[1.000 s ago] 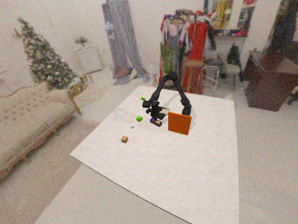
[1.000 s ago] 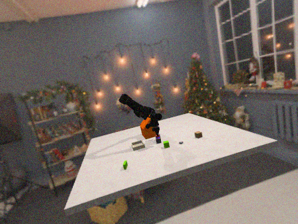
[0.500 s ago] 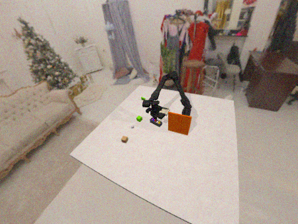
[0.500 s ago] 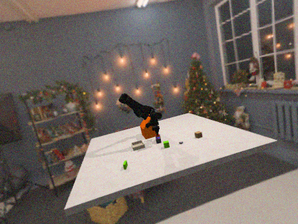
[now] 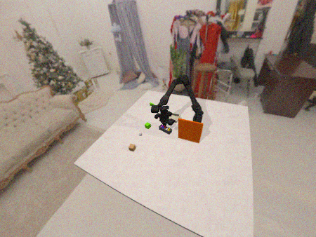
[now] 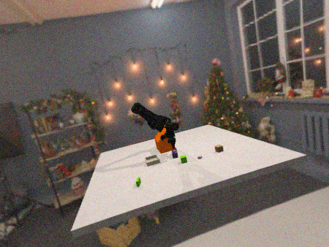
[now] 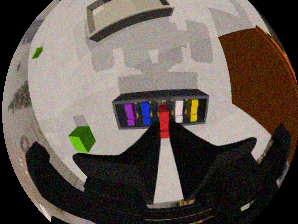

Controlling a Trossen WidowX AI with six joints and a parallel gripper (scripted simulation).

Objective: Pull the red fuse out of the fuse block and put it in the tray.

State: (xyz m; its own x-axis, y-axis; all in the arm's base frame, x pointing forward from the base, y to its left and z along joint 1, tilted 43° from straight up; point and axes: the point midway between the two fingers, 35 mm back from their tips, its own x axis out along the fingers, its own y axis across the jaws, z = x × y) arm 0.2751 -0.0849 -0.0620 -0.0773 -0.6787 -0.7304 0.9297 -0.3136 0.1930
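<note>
Red fuse (image 7: pixel 164 120): drawn up out of the middle slot of the fuse block (image 7: pixel 160 111), between blue and white fuses; its long axis is seen running toward the wrist camera, up out of the block.
Gripper (image 7: pixel 164 137): nearly shut, with the red fuse pinched between the fingertips.
Tray (image 7: pixel 127 11): grey, set well beyond the block on the table (image 7: pixel 60 83).
Wrist view only: fuse colours and the grip are shown.
Exterior view: the gripper (image 6: pixel 172 143) is seen pointing down over the block, the tray (image 6: pixel 152 160) beside it.
Top view: an orange panel (image 5: pixel 190 130) stands beside the block.
</note>
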